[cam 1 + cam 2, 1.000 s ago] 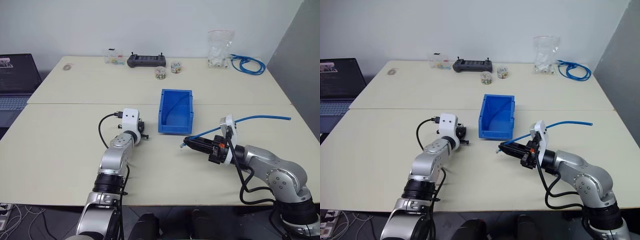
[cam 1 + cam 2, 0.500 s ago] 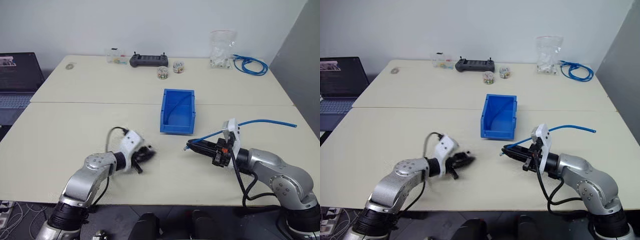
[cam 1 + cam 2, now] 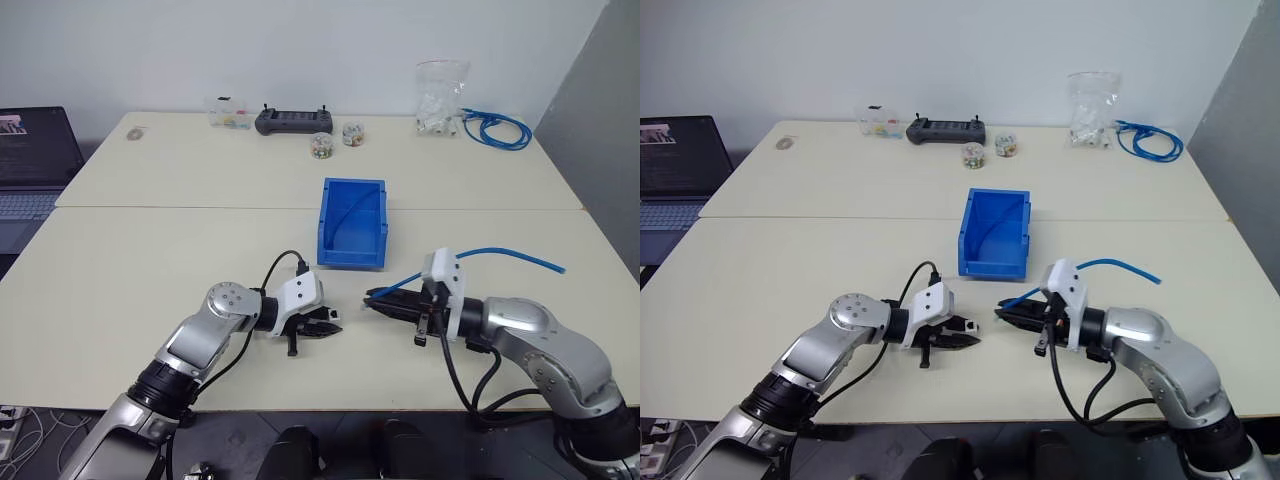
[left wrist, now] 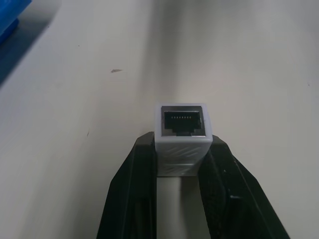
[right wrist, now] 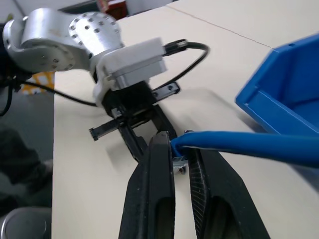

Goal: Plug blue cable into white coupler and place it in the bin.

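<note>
I hold the white coupler (image 4: 182, 139) pinched between the two black fingers of my left hand (image 3: 322, 327), closed tight on its ribbed sides so that its dark socket face looks outward, past my fingertips. I keep it turned this way so the opening points across at my right hand (image 3: 378, 299), which faces it over the near edge of the worktop (image 3: 140, 260). My right hand is clamped shut on the blue cable (image 3: 500, 255) just behind its clear plug (image 5: 179, 164), and the plug end sticks out past my fingertips toward the coupler. The rest of the cable arcs up and back over my right wrist toward the right edge of the worktop, hanging free, which keeps its slack out of the gap between my hands. Plug and socket are near each other but apart; I judge they are lined up for mating and not yet joined.

The bin (image 3: 352, 224) sits open near the middle of the worktop, just beyond my two hands, its lowered lip toward me, so the joined pair has a short way to go.

Counting: one coupler, one loose cable, one bin. Along the far edge I see one black controller (image 3: 294, 121), one clear bag of white parts (image 3: 440, 100), one coiled blue cable bundle (image 3: 495, 128) and three small clear containers. One laptop (image 3: 30, 165) stands off the left edge.
</note>
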You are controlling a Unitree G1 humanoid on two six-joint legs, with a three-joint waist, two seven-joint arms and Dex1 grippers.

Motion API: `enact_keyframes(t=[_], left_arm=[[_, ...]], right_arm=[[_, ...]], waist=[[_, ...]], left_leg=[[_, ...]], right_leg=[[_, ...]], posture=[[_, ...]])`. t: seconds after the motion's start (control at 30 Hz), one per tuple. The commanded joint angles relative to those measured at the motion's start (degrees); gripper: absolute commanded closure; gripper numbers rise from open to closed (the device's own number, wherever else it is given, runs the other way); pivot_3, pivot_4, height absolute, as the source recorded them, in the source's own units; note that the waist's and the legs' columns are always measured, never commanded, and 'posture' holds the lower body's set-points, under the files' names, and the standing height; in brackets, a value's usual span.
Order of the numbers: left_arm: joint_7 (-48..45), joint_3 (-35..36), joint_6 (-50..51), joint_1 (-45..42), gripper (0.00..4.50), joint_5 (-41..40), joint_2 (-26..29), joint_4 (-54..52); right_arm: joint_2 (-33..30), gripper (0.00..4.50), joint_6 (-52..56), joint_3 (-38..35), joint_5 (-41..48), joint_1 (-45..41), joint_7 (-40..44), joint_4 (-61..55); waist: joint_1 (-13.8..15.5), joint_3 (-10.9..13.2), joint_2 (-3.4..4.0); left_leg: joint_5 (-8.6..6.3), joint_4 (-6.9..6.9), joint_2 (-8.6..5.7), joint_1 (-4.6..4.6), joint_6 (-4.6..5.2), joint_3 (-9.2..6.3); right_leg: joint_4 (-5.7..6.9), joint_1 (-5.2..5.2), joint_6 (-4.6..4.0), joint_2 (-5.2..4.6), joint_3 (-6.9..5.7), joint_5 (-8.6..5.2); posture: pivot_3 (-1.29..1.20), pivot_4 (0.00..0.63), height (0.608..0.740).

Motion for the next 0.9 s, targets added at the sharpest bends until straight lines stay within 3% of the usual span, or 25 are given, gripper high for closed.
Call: enact_keyframes(t=[0.03, 0.27, 0.9], left_arm=[[-1.62, -1.86, -0.67, 0.20, 3.72, 1.74, -0.43, 1.42], [-2.45, -1.64, -0.39, 0.25, 3.72, 2.25, -0.68, 1.22], [-2.37, -0.73, 0.59, 0.93, 3.72, 2.82, -0.18, 0.31]], right_arm=[[0.89, 4.39, -2.00, 3.80, -3.44, -3.40, 2.41, 1.64], [3.67, 4.39, -4.39, 9.19, -9.44, -8.59, 4.69, 7.94], [6.58, 4.39, -10.79, 12.68, -17.36, -12.51, 11.78, 17.33]], waist=[[0.01, 0.00, 0.00], [0.02, 0.00, 0.00], [-0.30, -0.03, 0.01]], left_leg=[[0.00, 0.00, 0.00, -0.01, 0.00, 0.00], [0.00, 0.01, -0.02, -0.01, 0.00, -0.02], [0.00, 0.02, -0.03, 0.08, 0.00, -0.02]], right_leg=[[-0.01, 0.00, -0.02, 0.00, 0.00, 0.01], [0.01, 0.00, -0.07, -0.01, -0.01, 0.05], [0.15, -0.01, -0.09, -0.02, 0.01, 0.05]], posture=[[0.00, 0.150, 0.740], [0.00, 0.150, 0.740], [0.00, 0.150, 0.740]])
